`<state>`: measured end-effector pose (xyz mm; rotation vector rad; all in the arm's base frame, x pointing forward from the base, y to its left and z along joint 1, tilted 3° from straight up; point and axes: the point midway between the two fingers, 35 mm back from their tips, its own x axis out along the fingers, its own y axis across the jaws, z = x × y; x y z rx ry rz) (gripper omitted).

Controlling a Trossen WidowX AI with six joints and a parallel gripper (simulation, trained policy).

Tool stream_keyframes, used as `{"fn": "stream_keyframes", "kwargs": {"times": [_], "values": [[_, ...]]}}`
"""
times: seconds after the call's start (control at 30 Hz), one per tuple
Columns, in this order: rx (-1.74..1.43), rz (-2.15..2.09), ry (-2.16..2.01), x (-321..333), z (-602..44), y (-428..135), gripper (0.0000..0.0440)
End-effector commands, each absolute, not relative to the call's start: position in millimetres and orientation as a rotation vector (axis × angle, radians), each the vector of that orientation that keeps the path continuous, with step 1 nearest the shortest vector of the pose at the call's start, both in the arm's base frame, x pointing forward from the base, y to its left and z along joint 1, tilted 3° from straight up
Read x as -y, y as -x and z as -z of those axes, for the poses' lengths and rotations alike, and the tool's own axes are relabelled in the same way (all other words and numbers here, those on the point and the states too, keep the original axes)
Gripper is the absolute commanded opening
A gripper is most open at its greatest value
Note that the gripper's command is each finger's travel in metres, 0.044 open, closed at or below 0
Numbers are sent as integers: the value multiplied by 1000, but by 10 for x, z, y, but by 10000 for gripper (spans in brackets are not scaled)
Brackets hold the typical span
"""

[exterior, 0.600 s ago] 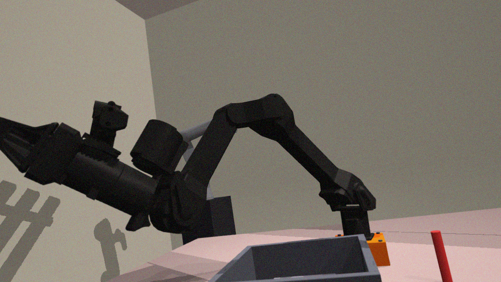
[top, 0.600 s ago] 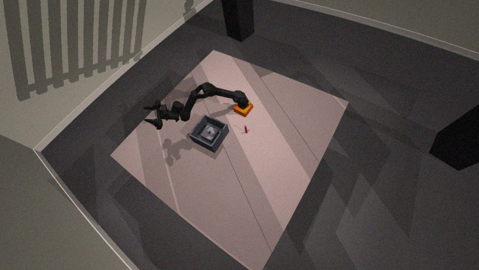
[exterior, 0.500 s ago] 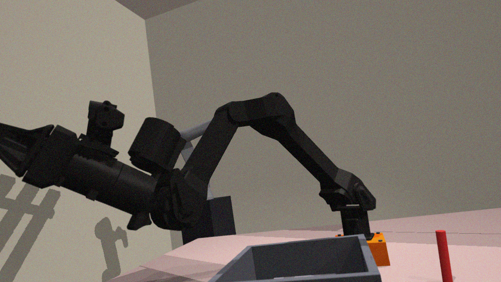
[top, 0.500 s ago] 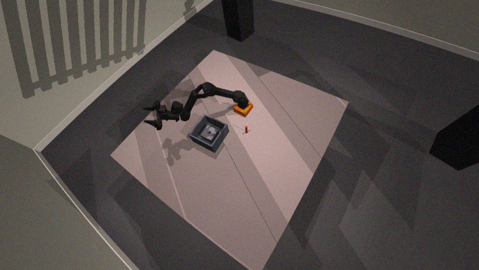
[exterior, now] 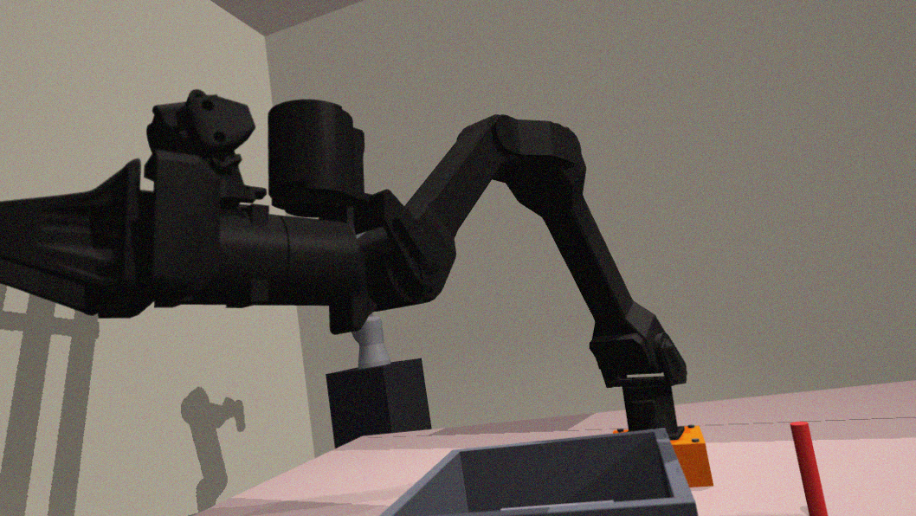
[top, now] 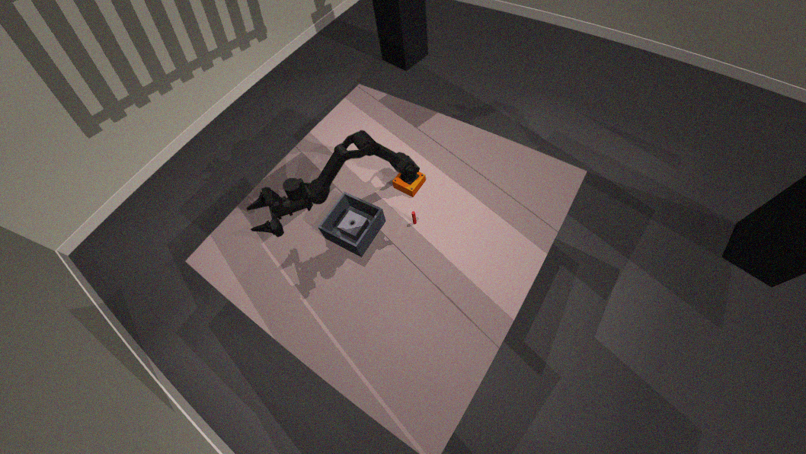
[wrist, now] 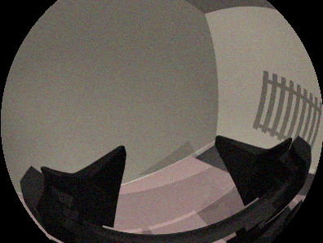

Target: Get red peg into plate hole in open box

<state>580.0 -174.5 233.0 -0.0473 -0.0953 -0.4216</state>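
The black gripper (top: 258, 217) (wrist: 172, 146) is stretching forward above the pink table (top: 395, 315) (exterior: 859, 458) (wrist: 163, 204), fingers spread wide, holding nothing. Behind it, beyond the open grey box (top: 371, 236) (exterior: 679, 471), the red peg (top: 414, 217) (exterior: 809, 467) is standing upright.

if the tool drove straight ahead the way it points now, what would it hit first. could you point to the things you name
Probably nothing close: ahead of the tool (top: 258, 219) (wrist: 170, 142) the way looks free until the wall (wrist: 163, 81), though depth is hard to judge.
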Motion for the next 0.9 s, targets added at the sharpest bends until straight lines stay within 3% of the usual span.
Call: {"fn": "stream_keyframes", "kwargs": {"times": [0.0, 0.43, 0.87], "values": [[2, 400, -7, 1490, -2253, -5791, 440], [-388, 267, -169, 180, -1985, -5384, 440], [-794, 163, -301, -1021, -1748, -4273, 440]]}}
